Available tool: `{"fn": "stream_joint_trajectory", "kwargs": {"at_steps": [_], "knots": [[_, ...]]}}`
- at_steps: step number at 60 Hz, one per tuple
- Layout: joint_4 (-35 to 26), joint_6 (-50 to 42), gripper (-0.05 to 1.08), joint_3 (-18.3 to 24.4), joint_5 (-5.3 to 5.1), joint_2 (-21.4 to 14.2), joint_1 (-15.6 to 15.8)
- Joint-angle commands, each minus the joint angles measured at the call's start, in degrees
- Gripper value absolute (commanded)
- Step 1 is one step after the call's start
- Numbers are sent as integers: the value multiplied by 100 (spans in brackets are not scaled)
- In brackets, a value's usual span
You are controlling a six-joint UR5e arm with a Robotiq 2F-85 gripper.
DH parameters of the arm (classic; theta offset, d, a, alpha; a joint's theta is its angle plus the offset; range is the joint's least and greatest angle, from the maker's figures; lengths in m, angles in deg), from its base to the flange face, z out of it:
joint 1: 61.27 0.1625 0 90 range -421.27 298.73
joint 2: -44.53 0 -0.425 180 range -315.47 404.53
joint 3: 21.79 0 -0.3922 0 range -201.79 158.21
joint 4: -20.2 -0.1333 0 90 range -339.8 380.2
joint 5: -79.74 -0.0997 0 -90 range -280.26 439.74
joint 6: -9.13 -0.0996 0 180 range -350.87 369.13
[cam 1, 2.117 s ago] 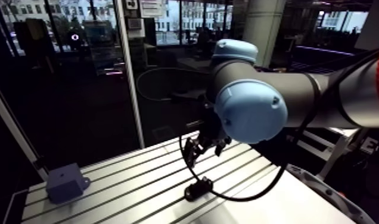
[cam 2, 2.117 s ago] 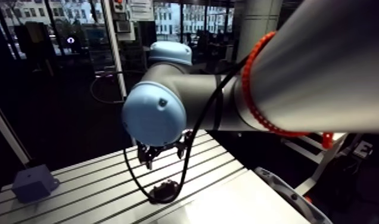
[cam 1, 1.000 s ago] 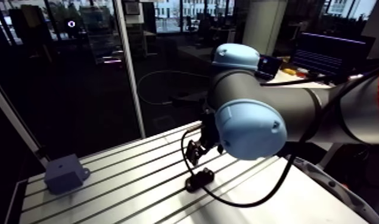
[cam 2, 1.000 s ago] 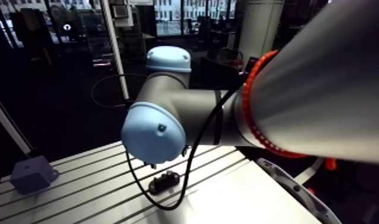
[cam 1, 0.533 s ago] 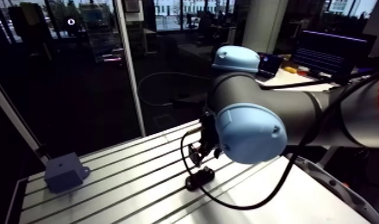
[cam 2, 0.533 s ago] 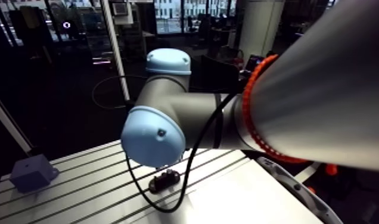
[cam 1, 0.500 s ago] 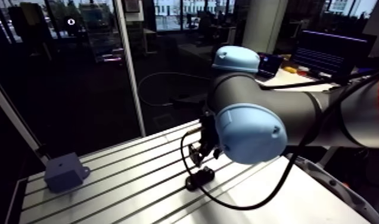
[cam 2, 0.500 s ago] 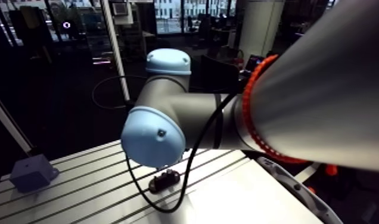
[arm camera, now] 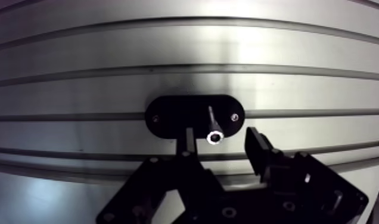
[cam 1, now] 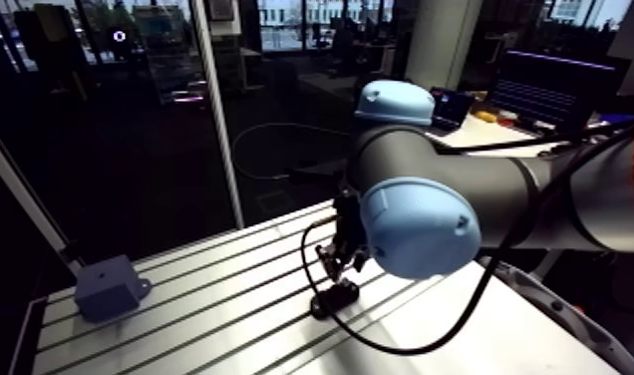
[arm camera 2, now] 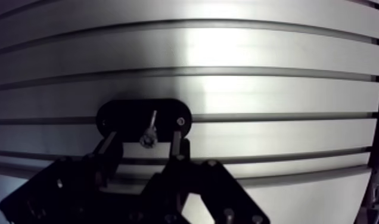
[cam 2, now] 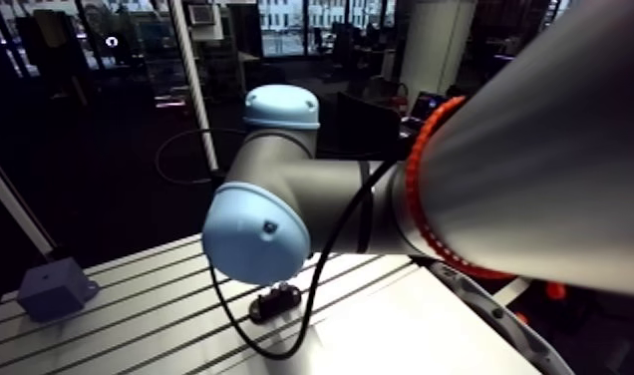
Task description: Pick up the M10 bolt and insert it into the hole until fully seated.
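Jaws spread, a Universal Robots arm (cam 1: 540, 199) hangs just above a black oval plate (arm camera: 168, 117) on the slotted aluminium tabletop (arm camera: 311, 89), with the M10 bolt (arm camera: 215, 136) standing between them. In the wrist view the bolt rises from the middle of the plate, its ring-shaped head turned toward the camera. A short length of bare shank shows between head and plate; whether the bolt is down to its full depth cannot be told. A gap shows on each side of the head, so neither jaw touches it, and the head sits roughly midway between the two. A small bright screw (arm camera: 234, 117) marks one rounded end of the plate and a second marks the other, the bolt between them. The plate lies across one of the tabletop's dark slots, its long side running along the slot

In the arm view a light-blue joint cap (cam 1: 421, 224) fills the foreground and the wrist comes down behind it, directly over the plate. The plate sits on the slotted part of the tabletop, near the line where the slots give way to a smooth pale panel (cam 1: 480, 339) toward the right edge. A grey-blue block (cam 1: 110, 287) rests by the far-left corner of the tabletop, well apart from the plate and the bolt, with several slots lying between them
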Motion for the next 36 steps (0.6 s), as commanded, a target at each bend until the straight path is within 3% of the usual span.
{"fn": "stream_joint_trajectory", "kwargs": {"at_steps": [1, 36], "knots": [[2, -6, 47, -49, -1, 9, 11], [125, -14, 52, -50, 16, 123, 20]]}}
